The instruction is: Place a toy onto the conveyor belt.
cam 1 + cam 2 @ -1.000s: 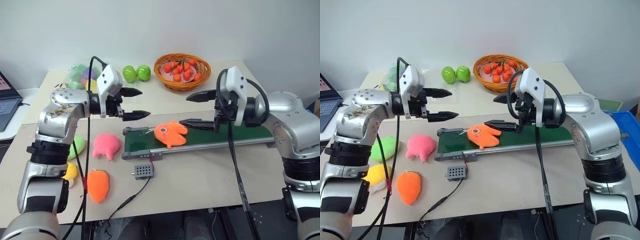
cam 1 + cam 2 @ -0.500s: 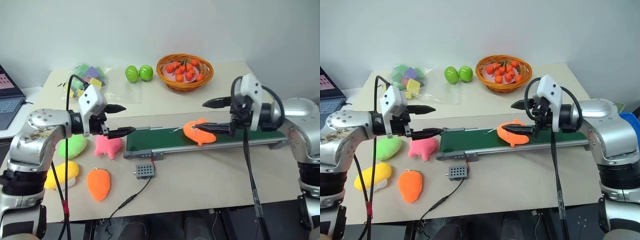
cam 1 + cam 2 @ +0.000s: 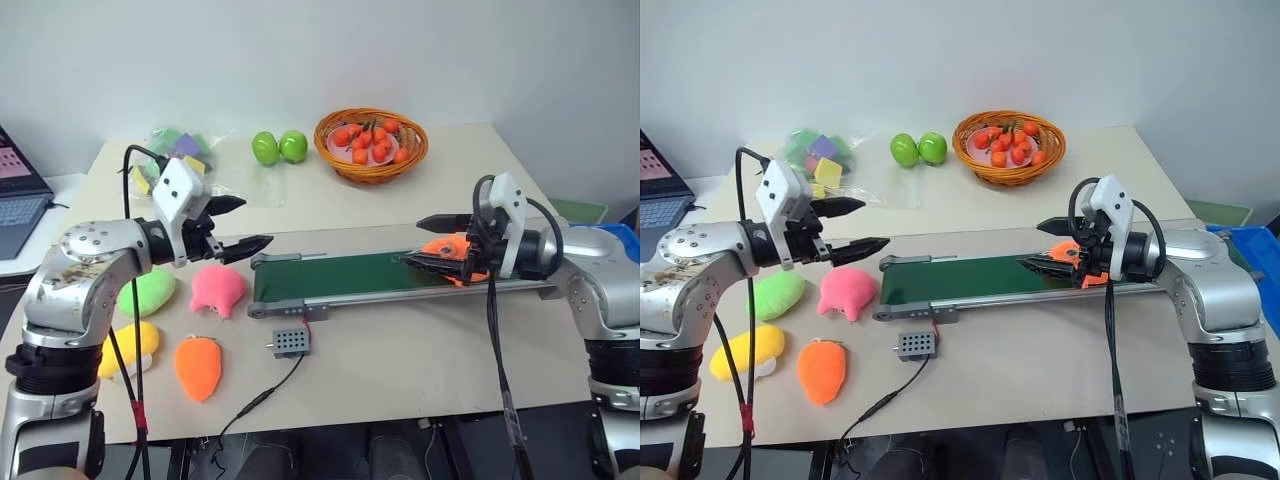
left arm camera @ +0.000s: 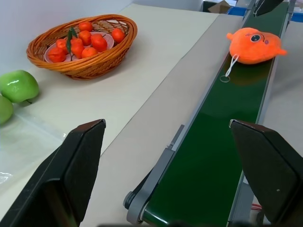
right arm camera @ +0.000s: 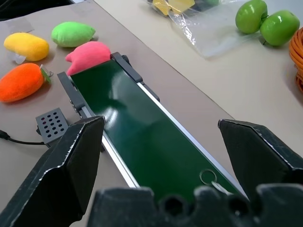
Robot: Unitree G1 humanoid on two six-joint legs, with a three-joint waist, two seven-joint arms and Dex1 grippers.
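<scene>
The orange-red toy [image 3: 446, 246] lies on the dark green conveyor belt [image 3: 335, 275] just right of its middle; in the left wrist view the toy [image 4: 253, 40] rests flat on the belt [image 4: 208, 146], its key ring trailing behind it. My right gripper [image 3: 412, 241] is open, one finger above the toy and one in front of it, neither pressing on it. My left gripper [image 3: 254, 221] hovers open and empty just off the belt's left end, above the pink plush [image 3: 217, 290].
Left of the belt lie a green plush [image 3: 148, 293], a yellow plush [image 3: 128, 345] and an orange carrot plush [image 3: 197, 368]. A grey box [image 3: 288, 342] with a cable sits in front. Behind are a basket of small oranges [image 3: 370, 142], two green apples [image 3: 278, 147] and a bag of blocks [image 3: 175, 150].
The toy has travelled from the belt's left part to just past its middle. My right gripper moved right alongside it and lower. The left gripper drew back to the left.
</scene>
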